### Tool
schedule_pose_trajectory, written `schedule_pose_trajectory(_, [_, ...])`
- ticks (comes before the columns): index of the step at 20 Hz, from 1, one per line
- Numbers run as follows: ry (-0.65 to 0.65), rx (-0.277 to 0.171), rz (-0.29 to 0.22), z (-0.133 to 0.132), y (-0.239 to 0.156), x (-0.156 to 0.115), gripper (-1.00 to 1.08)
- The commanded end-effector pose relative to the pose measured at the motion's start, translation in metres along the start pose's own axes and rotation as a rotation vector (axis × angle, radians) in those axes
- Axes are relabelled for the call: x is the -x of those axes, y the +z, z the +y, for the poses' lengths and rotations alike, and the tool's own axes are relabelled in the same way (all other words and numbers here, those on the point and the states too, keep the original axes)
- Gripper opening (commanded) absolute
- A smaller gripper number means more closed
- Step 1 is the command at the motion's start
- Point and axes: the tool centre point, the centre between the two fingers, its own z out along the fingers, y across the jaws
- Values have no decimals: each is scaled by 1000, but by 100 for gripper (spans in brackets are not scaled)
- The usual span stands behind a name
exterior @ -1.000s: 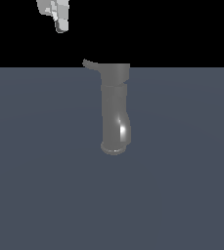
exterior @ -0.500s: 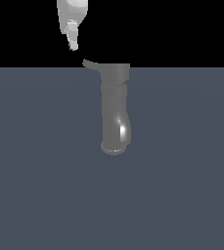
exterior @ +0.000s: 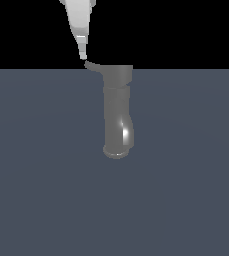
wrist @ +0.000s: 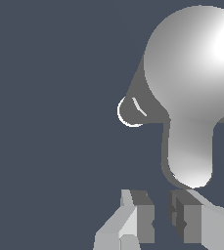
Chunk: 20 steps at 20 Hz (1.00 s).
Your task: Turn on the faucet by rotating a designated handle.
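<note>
**Closing on the lever**

A flat slate-blue surface (exterior: 36,175) fills the scene under a black backdrop. The faucet (exterior: 117,112) stands on it, a grey metal column with a glossy bend and a flared rim. Its handle (exterior: 92,66) juts from the wider end toward the exterior view's left. My gripper (exterior: 83,56) hangs with its tip right at the lever's end; contact I cannot confirm. My jaws stand apart with a narrow gap, clasping nothing. I judge the lever stiff, slick and thin, so I would push near its outer tip, where leverage is greatest.
</note>
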Motion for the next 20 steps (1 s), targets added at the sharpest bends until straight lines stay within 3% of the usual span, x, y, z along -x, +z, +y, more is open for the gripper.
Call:
schedule_pose_trajectory(1, [58,14,-1,-5,14,-15,-100])
schedule_pose_trajectory(15, [143,14,0,-19,24,-29,-100])
schedule_pose_trajectory(16, [111,-26,2,-25,-1,-6,-100])
schedule_pose_trajectory(20, [117,-19,1,-13,3,-6,-100])
